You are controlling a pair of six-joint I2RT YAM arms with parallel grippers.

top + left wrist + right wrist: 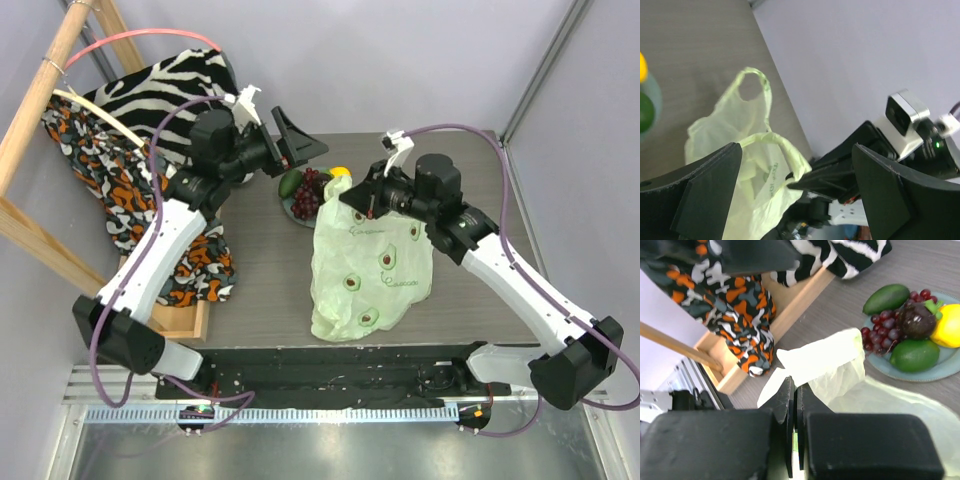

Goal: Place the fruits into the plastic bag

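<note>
Plastic bag (pixel 365 265) is mid-table (pixel 260 290), bottom slumped on the surface, top pulled up by the right jaws, which are clamped on one handle. Fruits sit on the plate (pixel 288 212) just behind-left of the bag. Top view only gives avocado (pixel 290 183), grape bunch (pixel 308 197), a dark round fruit and a sliver of lemon (pixel 340 172). Right wrist shows the full set on the plate, adding lime (pixel 914 355). Right wrist sees its own jaws edge-on, pressed together, pale plastic bunched at the tips, but the pinch point is hidden. Left wrist shows it directly: tip of the right jaws on the nearer handle loop, second loop standing free behind. Left jaws are spread wide with nothing in them, up off the table by the plate, aimed across at the bag's top and the right wrist. Left arm (pixel 160 250) reaches up-right from its base; right arm (pixel 510 275) reaches up-left, wrist turned inward. Zebra cloth (pixel 170 85) and an orange-patterned cloth (pixel 110 190) hang on the wooden frame (pixel 40 95) at left.
</note>
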